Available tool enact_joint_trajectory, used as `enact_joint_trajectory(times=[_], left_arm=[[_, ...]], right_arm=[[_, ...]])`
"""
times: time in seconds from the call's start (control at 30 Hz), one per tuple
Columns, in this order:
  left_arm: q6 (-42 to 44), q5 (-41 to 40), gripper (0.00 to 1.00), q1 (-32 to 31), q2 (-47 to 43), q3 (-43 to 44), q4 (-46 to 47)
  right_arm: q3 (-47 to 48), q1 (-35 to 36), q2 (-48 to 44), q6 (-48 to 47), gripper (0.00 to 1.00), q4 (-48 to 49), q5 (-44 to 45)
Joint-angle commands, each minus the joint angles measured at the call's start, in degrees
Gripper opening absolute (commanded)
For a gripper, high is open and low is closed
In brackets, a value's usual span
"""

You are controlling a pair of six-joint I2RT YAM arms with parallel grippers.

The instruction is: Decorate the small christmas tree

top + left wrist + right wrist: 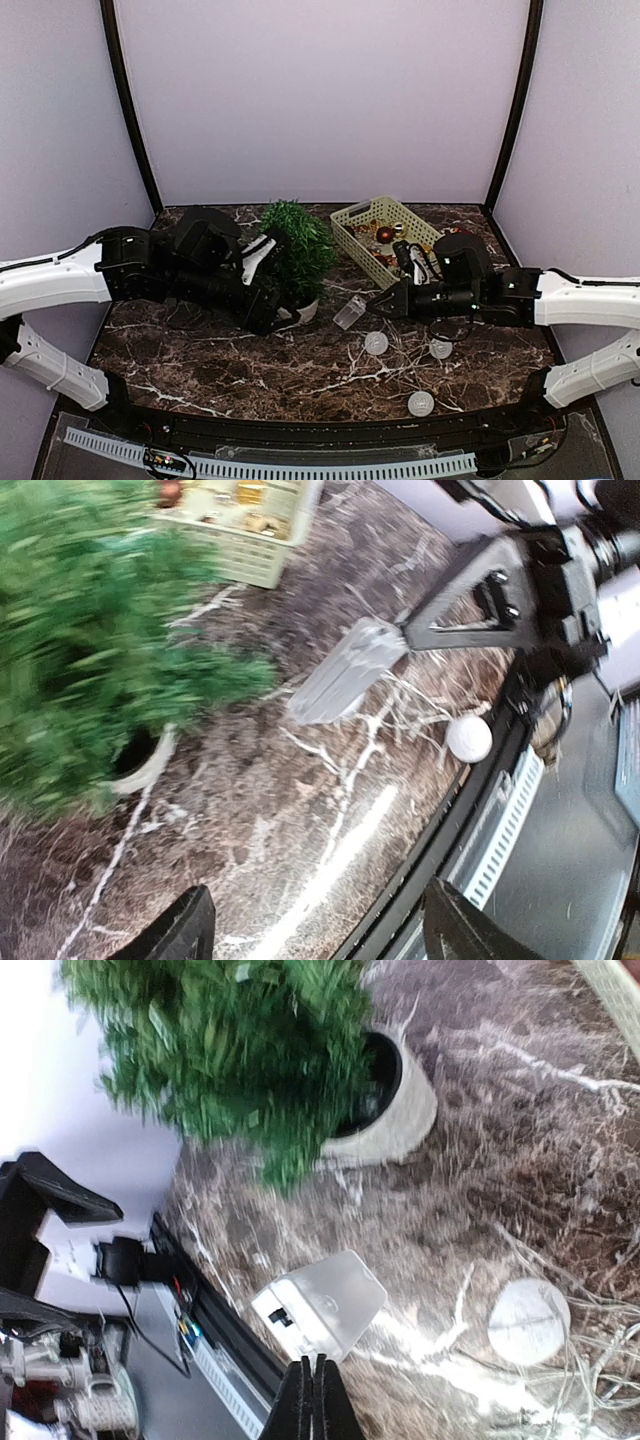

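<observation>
Right, the small bushy dark-green christmas tree (298,248) in its little round white pot (308,310) stands on the dark marbled table (250,370), just left of the middle. The left gripper (315,935) is raised beside it, on the tree's left flank. From the wrist view, its two black fingers (185,930) are spread wide, released, with only bare tabletop between them. The tree is off to one side of that gap, not inside it, and the pot's rim shows just under the branches.

Over on the other side, the right gripper (312,1395) is clenched, its fingertips pressed tight together. It reaches in from the right and points towards the tree, which stands well apart from it. Between them lies a small translucent rectangular plastic box (350,312), just ahead of the closed tips. Whether the tips actually touch it, I cannot tell.

Round about, a frosted white ball (376,343) rests near the box. A second ball (441,349) sits under the right arm. A third ball (421,403) lies closer to the near edge. Thin pale wire (590,1340) trails across the marble by the first ball. Behind the right arm, a cream plastic basket (352,232) holds red and gold ornaments (385,236), just to the right of the tree.
</observation>
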Motion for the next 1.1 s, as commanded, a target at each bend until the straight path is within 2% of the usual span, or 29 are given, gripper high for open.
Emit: enact_joint_trajectory(times=[0.0, 0.17, 0.37, 0.7, 1.07], left_arm=[[-7.1, -2.7, 0.74, 4.6, -4.4, -3.6, 2.1], [-11.8, -5.9, 0.69, 9.8, -5.1, -3.9, 3.3], [-15.0, -5.0, 0.61, 13.9, -4.7, -7.1, 6.5], [-16.8, 0.5, 0.57, 14.6, -5.0, -12.6, 16.6], [-16.6, 1.9, 0.59, 15.0, -1.0, -12.1, 18.9]], right_arm=[[-0.7, -0.4, 0.9, 10.1, 0.00, 14.6, 9.7], [1.4, -0.6, 4.5, 14.7, 0.00, 15.4, 16.1], [4.1, -0.6, 8.2, 17.3, 0.00, 15.8, 19.2], [8.8, -0.3, 17.2, 18.0, 0.00, 17.7, 15.7], [12.0, 0.0, 22.7, 19.3, 0.00, 20.5, 12.3]])
